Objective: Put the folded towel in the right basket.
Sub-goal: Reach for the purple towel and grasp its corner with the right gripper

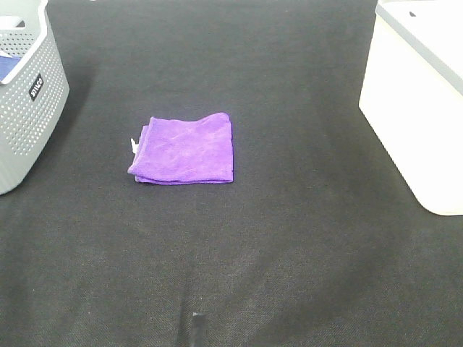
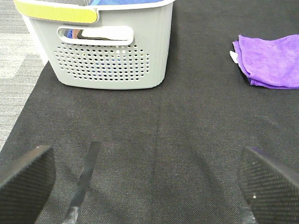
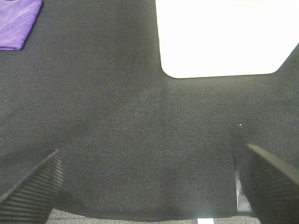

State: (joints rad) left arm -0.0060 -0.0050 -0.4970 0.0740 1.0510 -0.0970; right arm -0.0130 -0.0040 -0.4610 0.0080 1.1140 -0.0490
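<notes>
A folded purple towel [image 1: 184,150] lies flat on the black mat, left of centre; it also shows in the left wrist view [image 2: 271,60] and at the edge of the right wrist view [image 3: 16,21]. The white right basket [image 1: 419,101] stands at the right edge and shows in the right wrist view [image 3: 224,37]. Neither arm shows in the exterior high view. My left gripper [image 2: 145,186] is open and empty over bare mat, well short of the towel. My right gripper [image 3: 149,186] is open and empty over bare mat in front of the white basket.
A grey perforated basket [image 1: 25,94] stands at the left edge, with blue cloth inside and a yellow-green strip on its rim [image 2: 56,11]. The black mat [image 1: 289,238] covers the table; grey floor [image 2: 16,60] shows beyond its left edge.
</notes>
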